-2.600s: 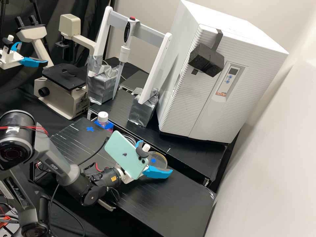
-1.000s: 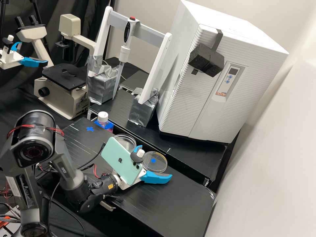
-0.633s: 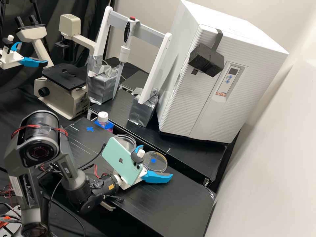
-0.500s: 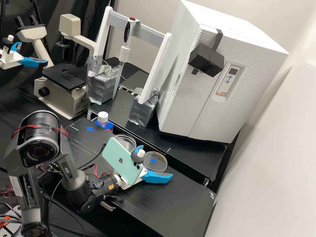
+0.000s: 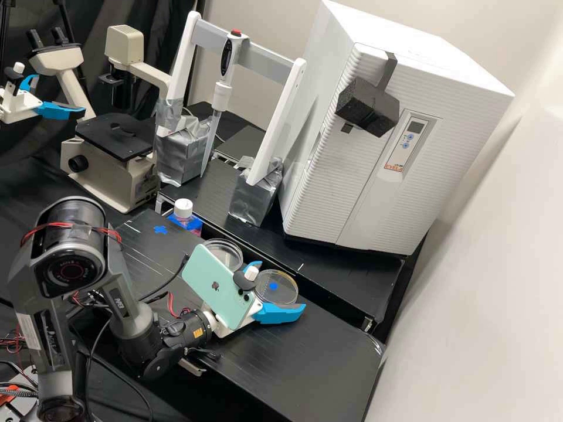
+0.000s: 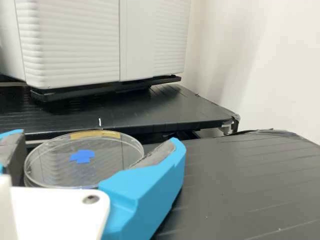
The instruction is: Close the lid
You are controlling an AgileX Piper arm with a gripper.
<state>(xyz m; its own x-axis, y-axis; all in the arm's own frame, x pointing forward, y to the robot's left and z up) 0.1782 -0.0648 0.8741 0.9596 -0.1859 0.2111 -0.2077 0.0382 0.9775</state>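
Observation:
In the high view my gripper (image 5: 280, 286) is low over the front bench (image 5: 328, 357), its two blue fingers on opposite sides of a clear round lid (image 5: 286, 294). Seen from the wrist, the gripper (image 6: 98, 141) is shut on the lid (image 6: 112, 162) by its rim, which has a yellowish strip at the far side. A blue patch shows within the lid's outline; I cannot tell whether it is on the lid or beneath it. Up-left of the lid, a second clear round dish (image 5: 226, 258) is partly hidden behind the green phone on my gripper.
A capped bottle (image 5: 183, 211) stands beyond the second dish. Behind the front bench, a black shelf (image 5: 346, 264) carries the white cabinet (image 5: 328, 193) and a pipette stand (image 5: 258, 55) with a pipette. A microscope (image 5: 114, 138) is at the left, beside a second arm's gripper.
Earlier the arm swung its gripper slightly left and down in the high view, uncovering more of both round pieces. Since then the wrist has stayed put while the fingers closed in on the lid.

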